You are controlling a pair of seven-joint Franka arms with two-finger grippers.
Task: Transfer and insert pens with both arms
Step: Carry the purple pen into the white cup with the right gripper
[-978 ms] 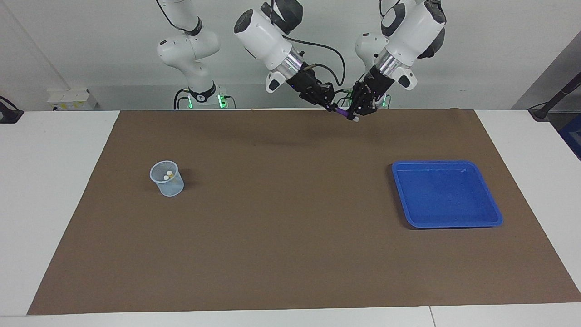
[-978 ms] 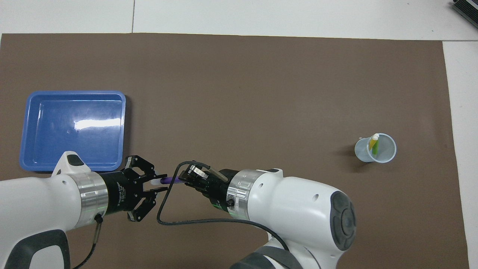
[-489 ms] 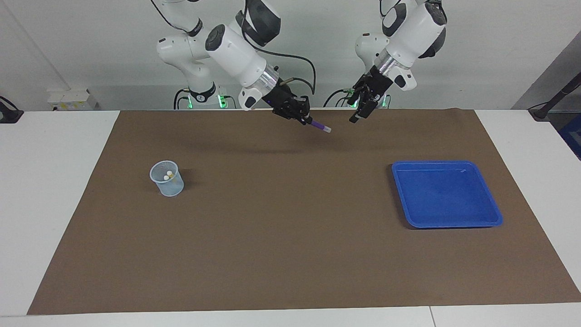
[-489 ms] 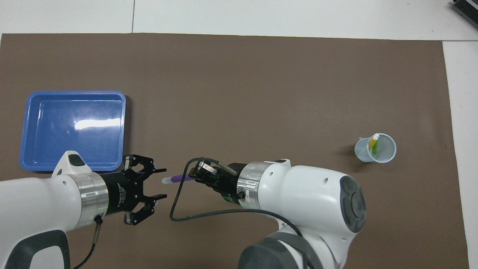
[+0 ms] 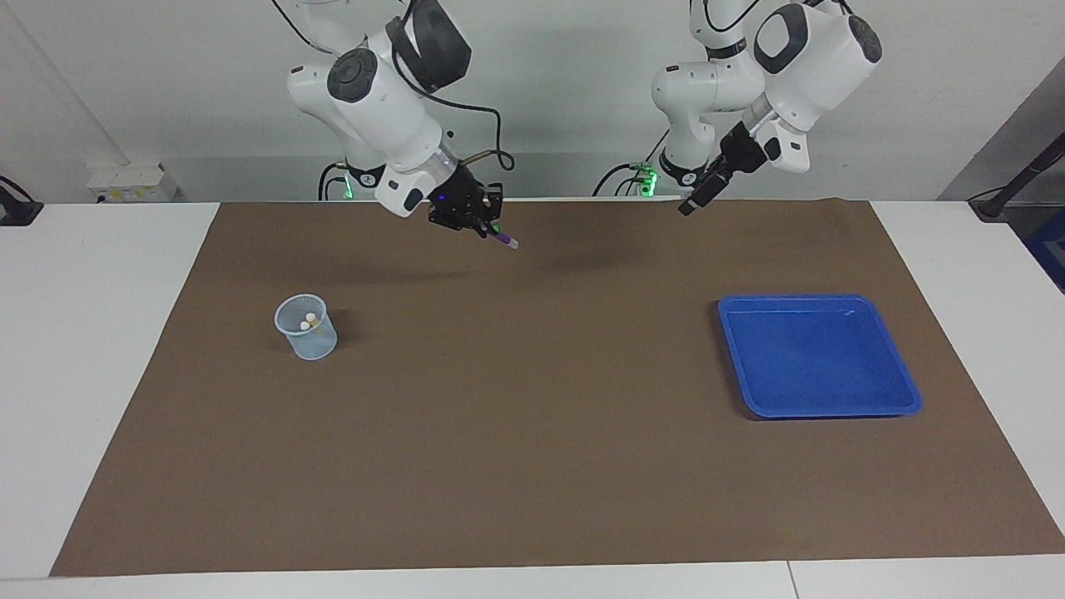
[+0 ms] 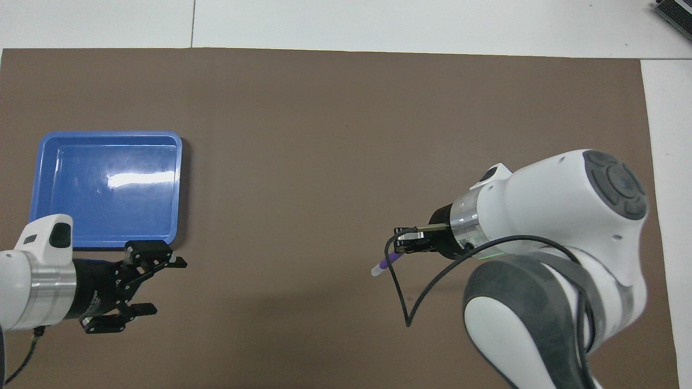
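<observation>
My right gripper (image 5: 481, 226) is shut on the purple pen (image 5: 503, 240) and holds it tilted, whitish end down, above the mat near the robots' edge. It also shows in the overhead view (image 6: 404, 249) with the purple pen (image 6: 383, 264). A clear cup (image 5: 307, 327) stands toward the right arm's end. Two whitish pen ends (image 5: 309, 320) show inside it. The right arm hides the cup in the overhead view. My left gripper (image 5: 691, 202) is open and empty, up in the air beside the tray's near corner in the overhead view (image 6: 165, 286).
A blue tray (image 5: 832, 411) lies toward the left arm's end of the brown mat, with nothing in it; it also shows in the overhead view (image 6: 179, 189). The right arm's black cable (image 6: 403, 302) loops out beside its wrist.
The left gripper opened, let go of the purple pen and drew back toward the tray's end. The right gripper carried the pen away toward the cup's end of the table.
</observation>
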